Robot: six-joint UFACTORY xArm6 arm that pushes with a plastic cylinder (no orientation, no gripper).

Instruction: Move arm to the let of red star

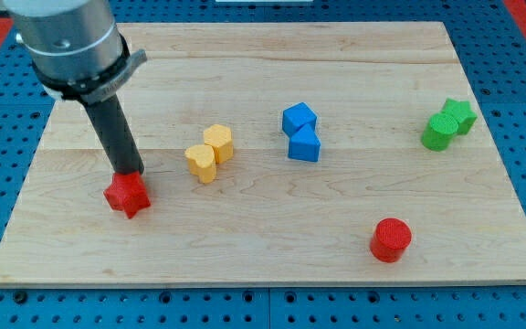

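Observation:
The red star (127, 195) lies on the wooden board (263, 247) at the view's lower left. My dark rod comes down from the top left, and my tip (129, 174) stands right at the star's upper edge, touching or nearly touching it from behind. The very end of the tip is partly hidden by the star.
Two yellow blocks (210, 152) sit together right of the star. Two blue blocks (300, 132) lie near the board's middle. Two green blocks (448, 123) sit at the right edge. A red cylinder (391, 239) stands at the lower right.

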